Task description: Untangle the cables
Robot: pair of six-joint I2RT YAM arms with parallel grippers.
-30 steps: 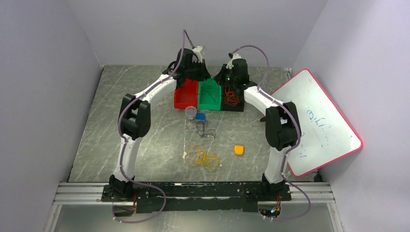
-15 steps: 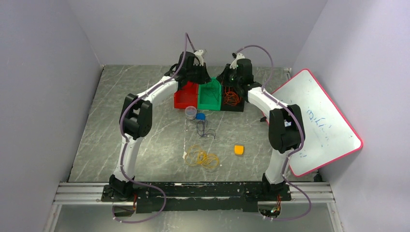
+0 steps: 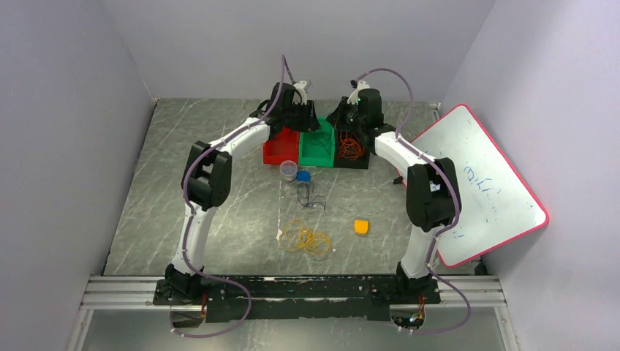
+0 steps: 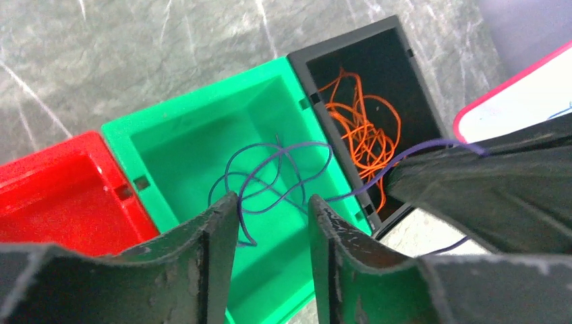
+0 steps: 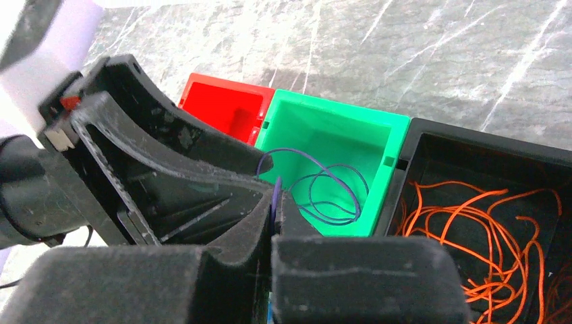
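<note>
Green bin and black bin sit side by side beneath both grippers. Right gripper clamps the dark purple cable, loops dangling into the green bin. Left gripper is narrowly parted, apparently gripping nothing. Red-orange cable lies in the black bin.

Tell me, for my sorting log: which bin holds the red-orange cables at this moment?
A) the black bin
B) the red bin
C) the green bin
A: in the left wrist view the red-orange cables lie bunched inside the black bin, while the green bin beside it holds only loops of a purple cable.
</note>
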